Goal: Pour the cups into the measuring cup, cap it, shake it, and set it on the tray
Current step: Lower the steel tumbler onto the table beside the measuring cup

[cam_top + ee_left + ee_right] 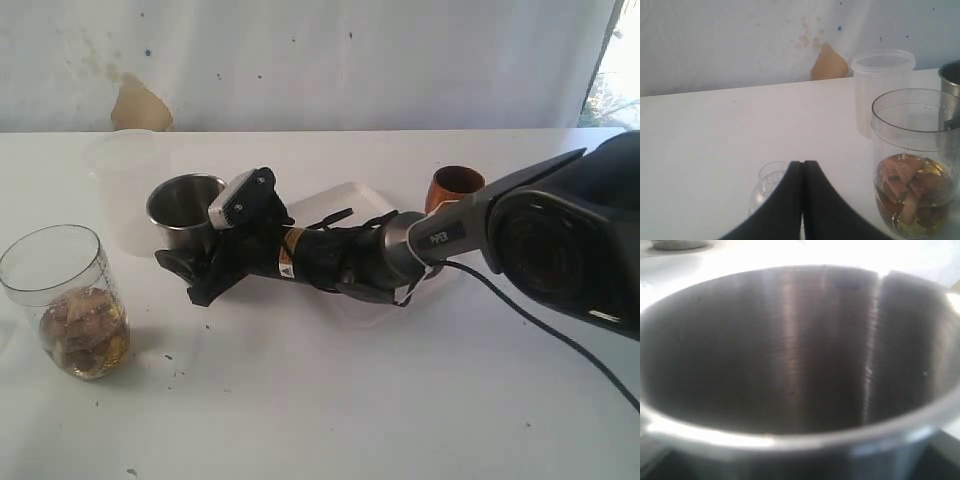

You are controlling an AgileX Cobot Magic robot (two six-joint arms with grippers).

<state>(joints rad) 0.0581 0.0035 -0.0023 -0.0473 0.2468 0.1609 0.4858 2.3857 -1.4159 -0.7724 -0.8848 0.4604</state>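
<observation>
Beside tray edge, right jaws grasp steel tumbler; left jaws clenched beside measuring cup.

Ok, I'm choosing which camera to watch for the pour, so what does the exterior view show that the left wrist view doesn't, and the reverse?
Only the exterior view: the right gripper at the steel tumbler, the white tray under its arm, and the wooden cup beyond it. Only the left wrist view: the left gripper, shut, and a small clear domed item behind it. Both: the measuring cup, holding brownish pieces in amber liquid, the frosted tub and the steel tumbler.
</observation>
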